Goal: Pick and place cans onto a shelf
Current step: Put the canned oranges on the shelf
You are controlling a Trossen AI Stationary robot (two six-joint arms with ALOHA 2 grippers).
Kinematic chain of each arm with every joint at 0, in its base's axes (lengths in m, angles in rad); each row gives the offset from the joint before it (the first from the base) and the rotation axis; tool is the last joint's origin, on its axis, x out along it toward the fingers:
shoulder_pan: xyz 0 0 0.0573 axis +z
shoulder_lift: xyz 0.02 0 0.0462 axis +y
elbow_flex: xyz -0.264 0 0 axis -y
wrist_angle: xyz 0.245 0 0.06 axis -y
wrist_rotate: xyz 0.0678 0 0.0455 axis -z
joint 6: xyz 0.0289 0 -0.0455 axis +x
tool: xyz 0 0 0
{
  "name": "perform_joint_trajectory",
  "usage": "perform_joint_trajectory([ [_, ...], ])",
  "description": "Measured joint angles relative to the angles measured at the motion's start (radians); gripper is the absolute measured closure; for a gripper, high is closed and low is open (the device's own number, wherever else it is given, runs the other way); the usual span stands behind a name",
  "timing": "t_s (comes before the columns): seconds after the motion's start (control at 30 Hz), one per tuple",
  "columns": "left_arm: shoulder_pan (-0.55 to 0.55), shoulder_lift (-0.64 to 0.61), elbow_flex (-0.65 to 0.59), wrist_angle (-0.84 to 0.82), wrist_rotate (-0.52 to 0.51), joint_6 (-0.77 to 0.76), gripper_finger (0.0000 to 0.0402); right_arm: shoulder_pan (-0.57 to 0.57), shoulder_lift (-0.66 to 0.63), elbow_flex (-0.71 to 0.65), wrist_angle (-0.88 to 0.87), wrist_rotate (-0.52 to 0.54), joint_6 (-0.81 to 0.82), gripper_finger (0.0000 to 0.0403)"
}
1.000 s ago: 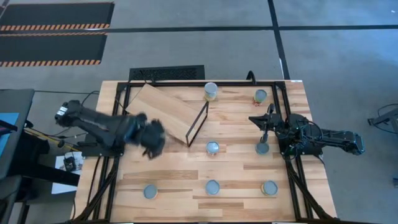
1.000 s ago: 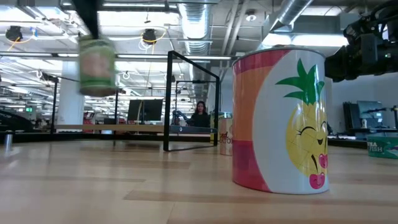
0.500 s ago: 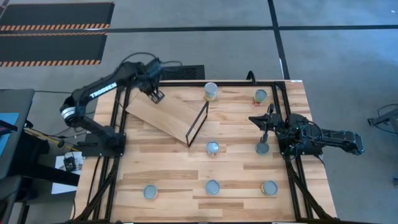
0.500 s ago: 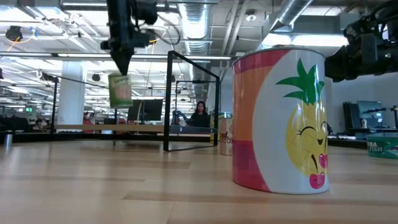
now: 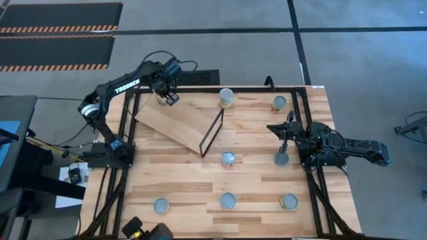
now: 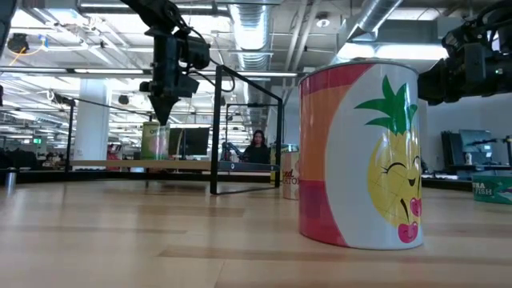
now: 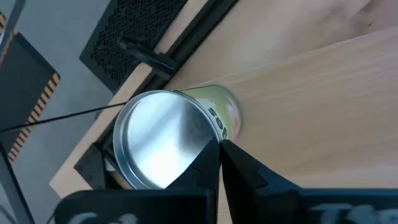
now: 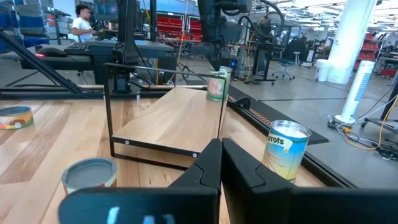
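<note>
left hand at the far left corner of the shelf, fingers pressed together, tip against the rim of a yellow-green can. the can stands on the shelf's raised far edge; the left wrist view shows its silvery lid just past the closed fingertips. whether the hand grips the rim or only touches it is hard to tell from here. in the low view the same can sits upright under the hand.

the shelf is a light board held at a slant just above the bench, with a thin black frame at its near right end.

along the bench's near edge, three cans in a row: one left, one middle, one right. another can stands just beside the frame's foot. at the far edge, a can right of the shelf, and one near the far right corner.

right hand waits on the right side, fingers nearly closed and holding nothing, above a can. in the low view a pineapple-label can fills the foreground.
</note>
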Motion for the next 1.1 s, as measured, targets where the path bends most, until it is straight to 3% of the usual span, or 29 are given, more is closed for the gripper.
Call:
perform_joint_trajectory([
  [0.33, 0.021, 0.002, 0.000, 0.016, -0.014, 0.000, 0.0401, 0.000, 0.000, 0.000, 0.000, 0.000, 0.000, 0.0374],
  [1.1, 0.026, 0.003, 0.000, 0.022, -0.012, 0.023, 0.0360, 0.000, 0.000, 0.000, 0.000, 0.000, 0.000, 0.0374],
])
